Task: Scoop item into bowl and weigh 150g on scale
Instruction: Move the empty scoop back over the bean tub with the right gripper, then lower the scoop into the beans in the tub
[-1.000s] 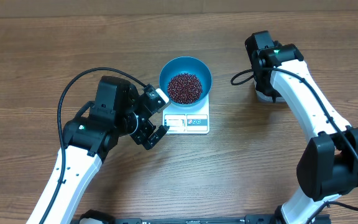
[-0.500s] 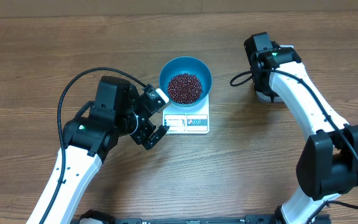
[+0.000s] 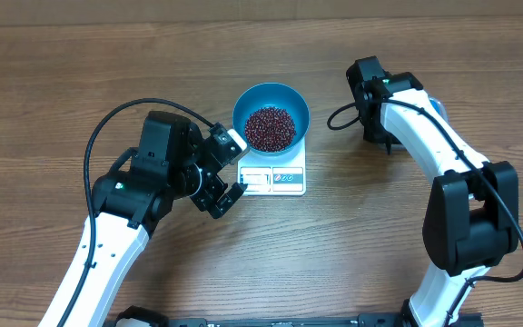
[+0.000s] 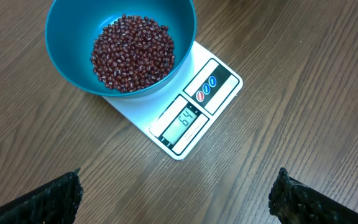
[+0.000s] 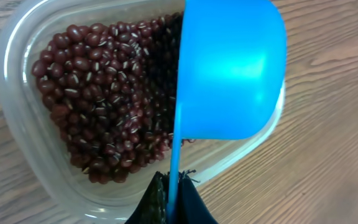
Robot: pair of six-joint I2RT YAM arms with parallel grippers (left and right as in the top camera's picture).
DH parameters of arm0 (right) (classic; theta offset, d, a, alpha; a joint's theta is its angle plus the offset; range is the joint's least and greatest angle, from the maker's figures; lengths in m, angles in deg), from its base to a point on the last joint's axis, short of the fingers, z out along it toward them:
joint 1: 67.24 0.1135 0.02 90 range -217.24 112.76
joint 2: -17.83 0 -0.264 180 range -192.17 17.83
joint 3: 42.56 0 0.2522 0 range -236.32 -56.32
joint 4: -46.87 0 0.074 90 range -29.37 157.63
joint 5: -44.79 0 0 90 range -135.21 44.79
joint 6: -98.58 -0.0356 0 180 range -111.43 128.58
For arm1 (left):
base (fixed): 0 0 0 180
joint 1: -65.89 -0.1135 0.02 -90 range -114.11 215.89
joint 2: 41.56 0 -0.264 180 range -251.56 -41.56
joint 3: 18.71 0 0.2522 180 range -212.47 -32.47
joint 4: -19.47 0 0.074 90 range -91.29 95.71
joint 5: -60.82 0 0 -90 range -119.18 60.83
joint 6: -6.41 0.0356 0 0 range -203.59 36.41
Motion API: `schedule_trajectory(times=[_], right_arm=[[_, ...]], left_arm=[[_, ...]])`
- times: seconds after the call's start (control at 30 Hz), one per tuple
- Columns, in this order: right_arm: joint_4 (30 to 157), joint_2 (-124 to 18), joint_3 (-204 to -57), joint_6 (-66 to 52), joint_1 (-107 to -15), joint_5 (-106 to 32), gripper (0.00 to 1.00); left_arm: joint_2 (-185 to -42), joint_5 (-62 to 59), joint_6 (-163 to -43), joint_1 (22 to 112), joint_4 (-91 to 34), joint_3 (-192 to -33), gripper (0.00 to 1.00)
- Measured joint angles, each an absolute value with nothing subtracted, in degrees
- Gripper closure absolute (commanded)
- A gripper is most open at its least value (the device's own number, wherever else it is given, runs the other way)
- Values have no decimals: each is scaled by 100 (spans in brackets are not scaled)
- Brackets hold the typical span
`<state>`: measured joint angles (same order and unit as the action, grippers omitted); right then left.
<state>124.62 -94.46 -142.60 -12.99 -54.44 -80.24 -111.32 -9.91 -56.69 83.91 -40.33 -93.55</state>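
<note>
A wooden table (image 3: 80, 73) is seen from above, with a robot arm on each side. Near the middle sits a small white scale (image 4: 211, 87). A round teal-blue bowl (image 4: 67, 25) stands on the far part of the scale and covers most of its platform. A loose heap of small dark red-brown beans (image 4: 132, 53) lies in the bottom of the bowl. The near strip of the scale is uncovered. Its display reads 64, with three small oval buttons beside it.

The left claw (image 3: 234, 170) hovers just left of the scale, near its display end. Its jaws are spread wide and hold nothing. In its own camera only two dark fingertips show, at the bottom corners, with bare wood between them.

The right claw (image 5: 173, 202) is on the right of the table, well apart from the scale. It is clamped tight on the thin handle of a blue scoop (image 5: 229, 68). The scoop is turned on its side, with its rounded outside facing the wrist camera. It hangs over the right part of a clear plastic tub (image 5: 5, 81) that holds many more of the same beans. I cannot tell whether the scoop has any beans in it. From above, the right arm hides almost all of the tub.
</note>
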Motion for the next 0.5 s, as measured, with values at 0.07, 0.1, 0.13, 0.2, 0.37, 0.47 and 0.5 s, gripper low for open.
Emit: schedule_trajectory(times=[0.07,0.1,0.13,0.2,0.37,0.47,0.5], right_arm=[[12444,-9446,-14256,-1299,-5448,-7941,96],[12427,-9446,-14256,-1301,-5450,-7884,96],[12416,-9446,-14256,-1303,-5450,-7843,96],[12389,-9446,-14256,-1299,-5455,-7742,96],[12339,-9446,-14256,-1299,-5479,-7482,96],[12322,-9415,-14253,-1303,-5485,-7377,96],[12322,-9383,-14247,-1301,-5488,-7342,96]], left_arm=[[-11132,-991,-5667,8391,-4033,-9355,0],[-11132,-989,-5667,8391,-4033,-9355,1],[-11132,-991,-5667,8391,-4033,-9355,0],[-11132,-989,-5669,8391,-4033,-9355,0],[-11132,-991,-5667,8391,-4035,-9355,1],[-11132,-991,-5667,8391,-4033,-9355,0],[-11132,-989,-5667,8391,-4035,-9355,0]])
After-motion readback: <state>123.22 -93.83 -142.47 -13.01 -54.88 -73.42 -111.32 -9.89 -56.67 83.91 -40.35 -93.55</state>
